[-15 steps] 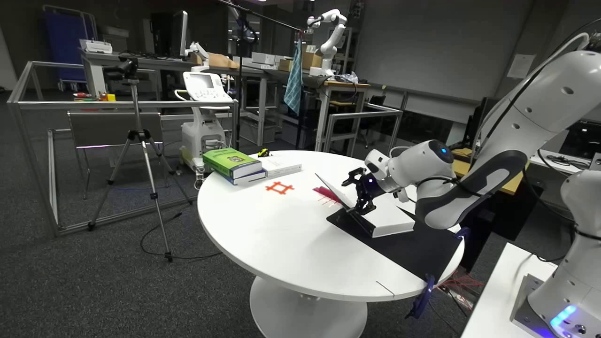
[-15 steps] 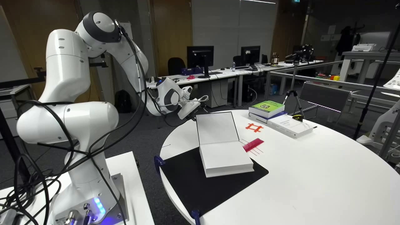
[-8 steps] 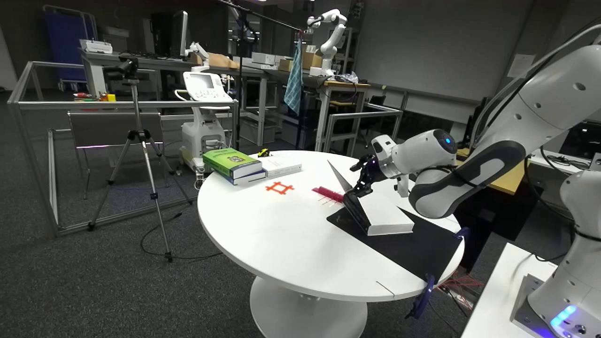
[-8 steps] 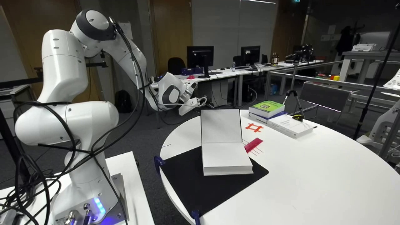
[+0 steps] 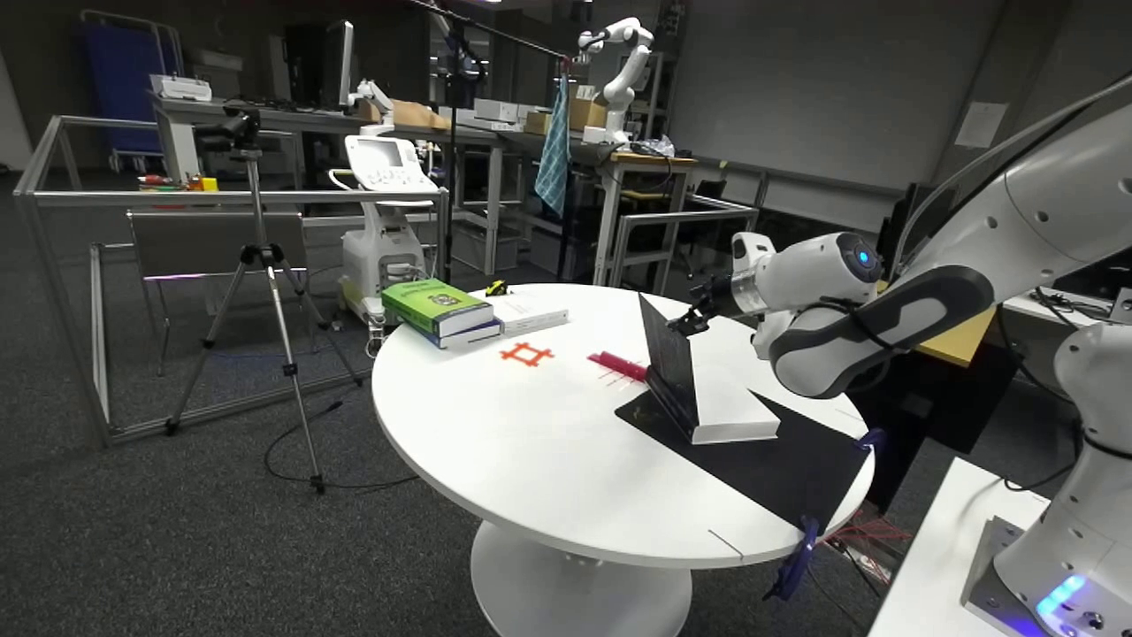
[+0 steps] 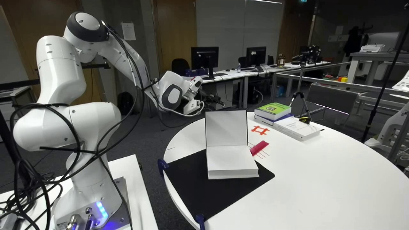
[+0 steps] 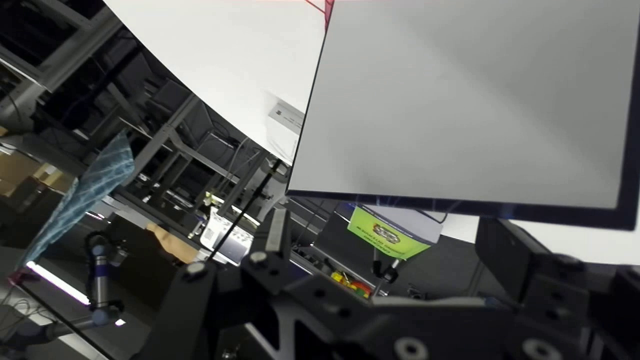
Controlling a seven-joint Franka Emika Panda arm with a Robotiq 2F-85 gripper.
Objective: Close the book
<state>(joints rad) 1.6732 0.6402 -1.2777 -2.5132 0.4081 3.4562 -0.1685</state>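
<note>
Spread wide, a black gripper (image 7: 386,223) hangs by a thick, white-paged book (image 6: 232,161); its raised black cover (image 5: 669,361) looks stiff, light, best pushed at the free edge.

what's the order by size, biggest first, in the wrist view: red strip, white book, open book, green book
By visible area:
1. open book, probably enlarged by nearness
2. green book
3. white book, partly hidden
4. red strip, only a sliver showing
</note>
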